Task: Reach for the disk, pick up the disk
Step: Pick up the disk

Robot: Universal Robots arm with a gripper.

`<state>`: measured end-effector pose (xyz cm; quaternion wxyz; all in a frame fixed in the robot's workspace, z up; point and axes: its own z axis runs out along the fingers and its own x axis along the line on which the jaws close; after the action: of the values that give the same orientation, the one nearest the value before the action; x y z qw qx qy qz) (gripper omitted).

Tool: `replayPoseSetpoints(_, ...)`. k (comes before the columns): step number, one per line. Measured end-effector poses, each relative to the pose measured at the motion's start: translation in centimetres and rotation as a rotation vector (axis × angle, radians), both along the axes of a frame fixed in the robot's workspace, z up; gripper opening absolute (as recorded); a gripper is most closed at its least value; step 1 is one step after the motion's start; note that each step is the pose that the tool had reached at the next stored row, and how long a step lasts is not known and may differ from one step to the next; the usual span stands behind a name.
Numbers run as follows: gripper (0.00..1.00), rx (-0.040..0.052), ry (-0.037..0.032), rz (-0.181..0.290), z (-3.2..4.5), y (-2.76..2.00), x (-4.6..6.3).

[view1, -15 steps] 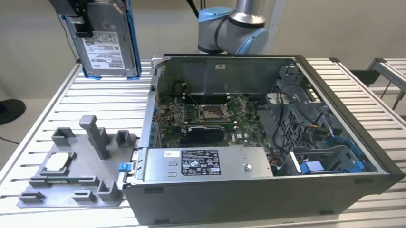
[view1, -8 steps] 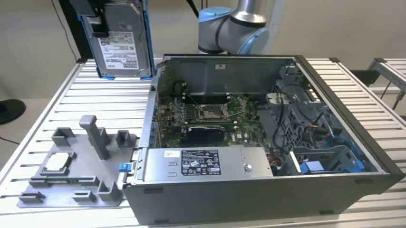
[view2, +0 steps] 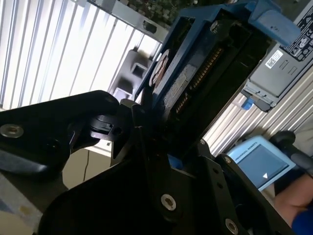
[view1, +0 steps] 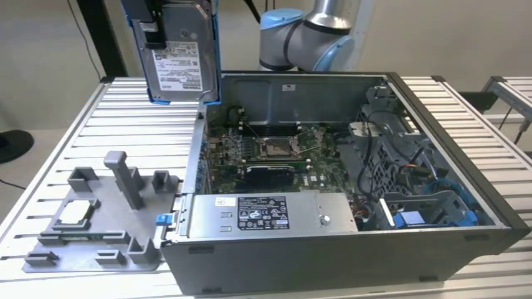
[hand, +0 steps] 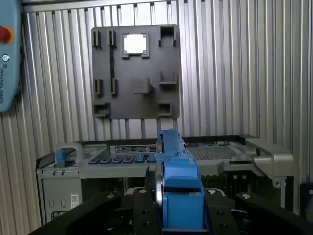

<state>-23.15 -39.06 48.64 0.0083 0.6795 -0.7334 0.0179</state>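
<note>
**Gripper clamps the disk upright, high above the slatted table**

Going from the exterior view's left to its right: a grey fixture plate lies flat on the table, well below the gripper and nearer the camera. A small square silver chip sits in one of the plate's pockets.

Next comes the disk, a silver-grey hard drive in a bright blue frame. It hangs on end from the gripper, clear of the table, with its white printed label facing the camera. A black finger presses on the labelled face near the top.

In the first wrist view the disk appears edge-on, pinched between the gripper's two black jaws, so the gripper is closed around it. The fixture plate and the chip lie far beneath.

In the second wrist view the disk juts out from the dark fingers.

Below the gripper and to the exterior view's right stands an open computer case, its boards and cables exposed. A large grey box with a black-and-white label sits inside, along the near wall.

The robot arm, grey with pale blue joints, rises behind the case.

The second wrist view also takes in a handheld pendant and a person's arm.
</note>
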Motion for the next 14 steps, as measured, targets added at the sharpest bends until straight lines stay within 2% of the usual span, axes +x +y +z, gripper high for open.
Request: replayPoseSetpoints(14, 0.00, -0.0122, 0.0000, 0.000, 0.00, 0.00, 5.4)
